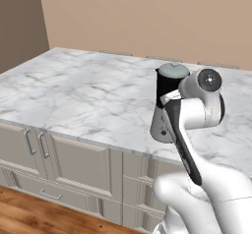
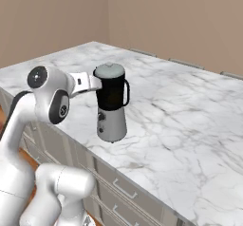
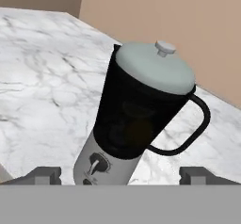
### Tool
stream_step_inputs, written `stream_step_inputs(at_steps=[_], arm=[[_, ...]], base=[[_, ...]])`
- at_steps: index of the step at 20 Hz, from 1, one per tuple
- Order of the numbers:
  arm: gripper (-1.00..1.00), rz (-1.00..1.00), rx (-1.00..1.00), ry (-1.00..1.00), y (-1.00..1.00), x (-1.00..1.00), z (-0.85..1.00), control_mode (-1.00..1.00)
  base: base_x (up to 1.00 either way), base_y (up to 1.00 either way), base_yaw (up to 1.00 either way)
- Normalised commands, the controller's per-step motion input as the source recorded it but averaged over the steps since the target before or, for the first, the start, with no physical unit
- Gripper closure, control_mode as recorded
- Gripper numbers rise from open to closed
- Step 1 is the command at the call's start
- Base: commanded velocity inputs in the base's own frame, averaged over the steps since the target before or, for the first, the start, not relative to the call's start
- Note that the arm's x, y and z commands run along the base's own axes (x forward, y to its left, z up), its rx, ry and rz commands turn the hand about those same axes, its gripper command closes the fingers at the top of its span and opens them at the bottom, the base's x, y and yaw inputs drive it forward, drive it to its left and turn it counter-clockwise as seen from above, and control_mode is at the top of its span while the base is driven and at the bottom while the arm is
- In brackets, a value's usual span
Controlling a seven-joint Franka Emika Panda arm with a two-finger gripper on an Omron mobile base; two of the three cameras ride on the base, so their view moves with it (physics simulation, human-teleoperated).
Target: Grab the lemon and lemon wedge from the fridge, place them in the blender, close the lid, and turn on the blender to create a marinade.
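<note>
White marble counter (image 1: 74, 88) tops cream cabinet fronts with drawers and bar handles. The blender (image 2: 112, 109) stands upright directly on it, near the front edge, with the lid (image 3: 154, 66) seated.

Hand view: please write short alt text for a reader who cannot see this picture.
A blender with a black jug on a silver-grey base stands on a white marble counter, its pale grey-green lid closed on top. The looped handle points right and two dark knobs face the camera. The open gripper's fingertips flank the base.

The blender (image 2: 112, 107) stands on the counter (image 2: 190, 120) near its front edge, the lid (image 2: 109, 70) on top.
</note>
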Motion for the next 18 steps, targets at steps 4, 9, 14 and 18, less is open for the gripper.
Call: stream_step_inputs(at_steps=[4,9,14,18], arm=[[-1.00,-0.23,-0.07,0.00,0.13,-0.26,-0.45,-1.00],[-1.00,-0.22,-0.01,0.01,0.02,-0.14,-0.34,-1.00],[-1.00,-0.17,0.06,0.15,0.00,-0.11,-0.32,-1.00],[-1.00,-0.14,0.14,0.16,0.00,-0.11,-0.40,-1.00]], base=[[0.00,0.00,0.00],[0.00,0.00,0.00],[0.00,0.00,0.00],[0.00,0.00,0.00]])
